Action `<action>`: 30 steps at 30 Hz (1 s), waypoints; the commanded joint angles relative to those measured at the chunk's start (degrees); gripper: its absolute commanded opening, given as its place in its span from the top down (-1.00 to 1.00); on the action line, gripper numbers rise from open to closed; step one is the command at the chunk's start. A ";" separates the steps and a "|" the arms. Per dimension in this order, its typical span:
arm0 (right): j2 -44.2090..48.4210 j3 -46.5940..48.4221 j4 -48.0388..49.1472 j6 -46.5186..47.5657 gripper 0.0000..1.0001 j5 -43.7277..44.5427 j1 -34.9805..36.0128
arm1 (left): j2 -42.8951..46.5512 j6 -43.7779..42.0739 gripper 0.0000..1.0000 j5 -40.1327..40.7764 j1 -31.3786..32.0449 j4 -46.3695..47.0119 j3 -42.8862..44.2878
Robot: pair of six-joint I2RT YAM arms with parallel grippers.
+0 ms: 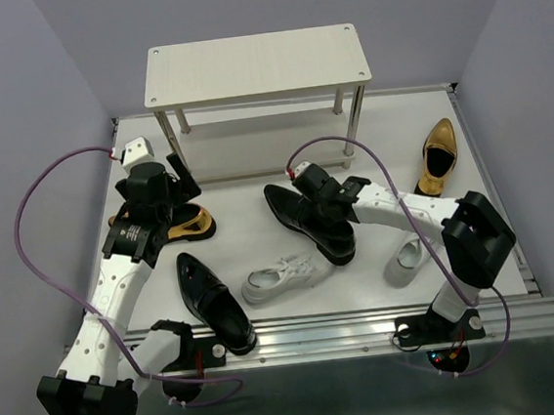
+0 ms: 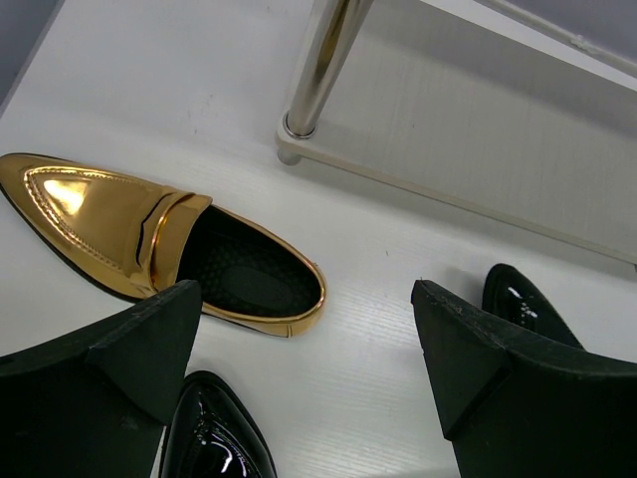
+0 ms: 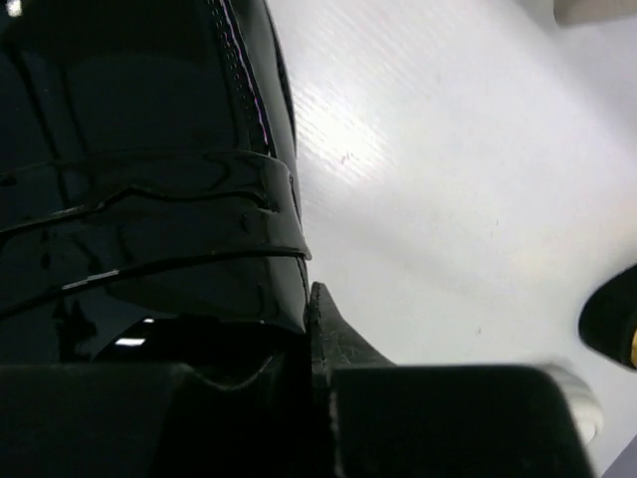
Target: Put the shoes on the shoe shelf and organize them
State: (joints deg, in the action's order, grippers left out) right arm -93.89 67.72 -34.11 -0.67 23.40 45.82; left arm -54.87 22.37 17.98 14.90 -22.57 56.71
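Black shoe (image 3: 139, 199) fills the right wrist view, and the right hand (image 1: 321, 201) is clamped nearly shut on its edge. It sits mid-desk (image 1: 245, 176), long axis slanting. The shelf (image 1: 255, 64) stands straight beyond it, nearest the right arm. The left hand (image 2: 309, 334) is spread wide and empty, gold loafer (image 2: 169, 249) beneath it. That shoe looks to need squaring first.

Gold loafer (image 2: 169, 249) near shelf leg (image 2: 320, 70) (left gripper's (image 2: 304, 299) jaws wide apart above)
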 commanded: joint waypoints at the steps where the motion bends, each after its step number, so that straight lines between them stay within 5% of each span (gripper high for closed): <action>1: -2.52 -0.75 13.36 -1.33 0.54 2.71 -0.30 | 1.26 -0.84 -0.98 0.30 -0.22 1.03 0.60; 2: -2.79 -0.66 13.37 -2.05 0.36 2.53 -0.82 | 1.35 -0.75 -0.98 0.56 -0.22 0.95 0.42; 3: -2.97 -0.49 13.28 -3.71 -0.11 2.53 -0.82 | 1.43 -0.75 -0.98 0.65 -0.22 0.95 0.25; 11: 1.78 -1.02 9.24 -9.70 -0.22 -0.98 -3.01 | 1.44 -0.57 -0.98 0.57 -0.22 1.47 -0.63; 16: 4.41 -0.23 0.99 -13.92 -0.56 -5.29 -3.55 | 0.91 -0.57 -0.98 0.57 -0.30 1.65 -0.90; 30: 4.59 -0.83 -12.38 -18.67 -0.31 -9.35 -3.55 | 0.12 0.22 -0.98 0.13 -0.22 2.35 -1.78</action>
State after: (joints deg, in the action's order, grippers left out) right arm -88.82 67.02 -39.75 -18.50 15.05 42.26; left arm -54.89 22.41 17.98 14.90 -22.15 55.72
